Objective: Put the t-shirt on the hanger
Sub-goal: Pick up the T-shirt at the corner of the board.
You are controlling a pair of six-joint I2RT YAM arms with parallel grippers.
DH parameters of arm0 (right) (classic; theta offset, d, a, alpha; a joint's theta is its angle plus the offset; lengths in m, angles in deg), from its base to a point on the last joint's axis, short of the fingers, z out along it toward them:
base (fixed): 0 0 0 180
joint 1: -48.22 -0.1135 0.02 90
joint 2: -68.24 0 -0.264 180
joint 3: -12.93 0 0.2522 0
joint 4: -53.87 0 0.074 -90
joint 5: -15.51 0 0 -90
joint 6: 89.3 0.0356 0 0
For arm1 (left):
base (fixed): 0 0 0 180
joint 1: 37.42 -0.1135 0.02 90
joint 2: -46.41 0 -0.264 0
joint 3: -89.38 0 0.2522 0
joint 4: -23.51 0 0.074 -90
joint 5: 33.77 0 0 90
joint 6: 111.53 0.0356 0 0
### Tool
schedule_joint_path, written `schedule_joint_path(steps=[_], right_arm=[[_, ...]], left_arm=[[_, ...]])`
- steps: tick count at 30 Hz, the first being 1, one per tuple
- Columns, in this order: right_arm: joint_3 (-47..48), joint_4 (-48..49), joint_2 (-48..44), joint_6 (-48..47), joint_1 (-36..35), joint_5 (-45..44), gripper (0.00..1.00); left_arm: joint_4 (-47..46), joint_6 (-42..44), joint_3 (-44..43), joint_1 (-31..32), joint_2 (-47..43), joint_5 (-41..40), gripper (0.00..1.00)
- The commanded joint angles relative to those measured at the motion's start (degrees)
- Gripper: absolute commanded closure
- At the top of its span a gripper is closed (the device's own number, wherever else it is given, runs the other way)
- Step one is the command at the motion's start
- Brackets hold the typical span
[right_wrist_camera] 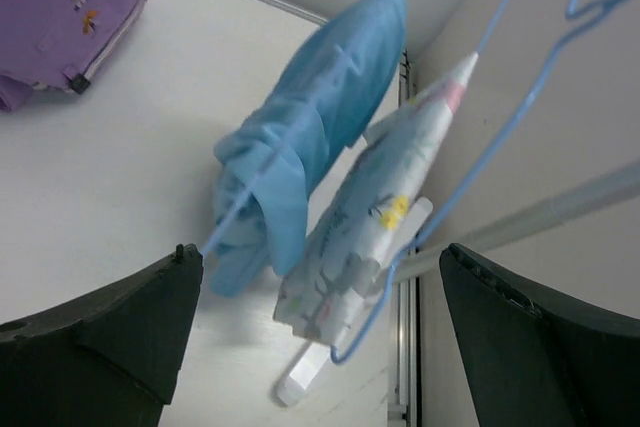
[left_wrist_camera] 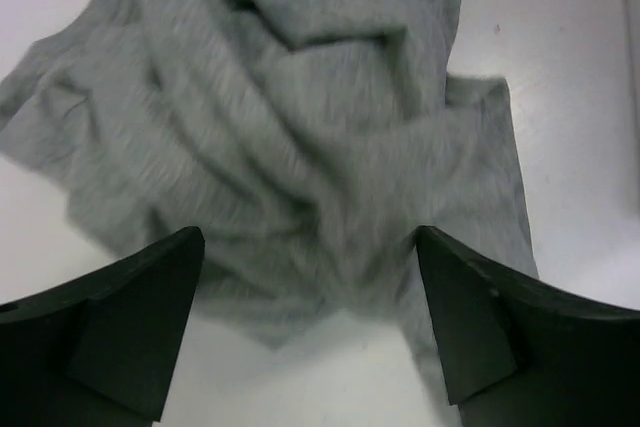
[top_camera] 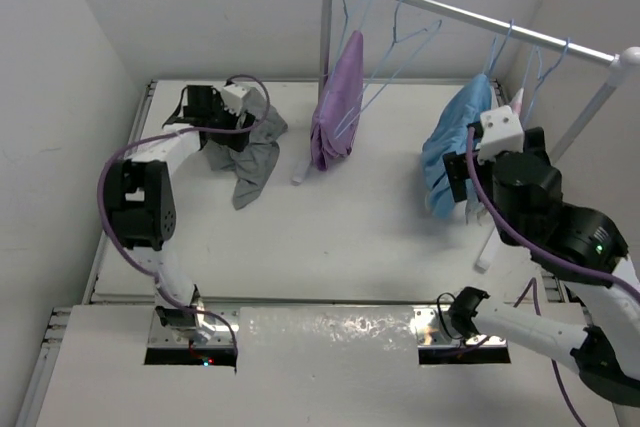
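Where white walls (top_camera: 200,7) close in on a white table (top_camera: 370,217), a metal rail on white posts (top_camera: 480,19) is seen crossing the far side from 12 to 2 o'clock. A plain mid-grey t-shirt of thin fabric (top_camera: 255,147) is crumpled flat on the table at 10 o'clock, well apart from the rail. The left gripper (left_wrist_camera: 310,242) is held over it, its fingers released and spread wide, with grey folds between them. Whether they touch the cloth cannot be told, as the wrist view is blurred.

A purple garment (top_camera: 338,97) is hung at 12 o'clock and a light-blue garment (top_camera: 455,142) at 2 o'clock. A thin pale-blue wire hanger (top_camera: 415,47) is left bare on the rail between them.

The right gripper (right_wrist_camera: 320,247) is raised just beside the light-blue garment, its fingers parted and nothing grasped. A white patterned garment (right_wrist_camera: 370,227) is largely hidden behind that wrist from above. The t-shirt's far-left part is covered by the left wrist, and its neck and sleeves cannot be made out.
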Motion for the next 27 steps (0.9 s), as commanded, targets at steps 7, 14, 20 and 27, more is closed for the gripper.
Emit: schedule_joint_path(steps=[7,14,20,27], right_arm=[[5.37,11.44,3.52,-5.09,-0.23,8.69,0.01],[10.64,12.76,11.16,-6.59,-0.23,17.38,0.01],[23.64,14.78,21.71,-6.77,-0.67,28.63,0.01],[29.27,25.5,33.22,-14.67,-9.8,31.46,0.01]], left_arm=[[1.09,-3.78,-11.81,2.77,11.14,-5.65,1.0],[15.91,2.27,-15.91,1.45,-14.68,0.76,1.0],[30.76,5.54,-31.19,1.45,-29.47,5.25,1.0],[36.7,3.43,-42.38,1.36,-31.41,-0.97,1.0]])
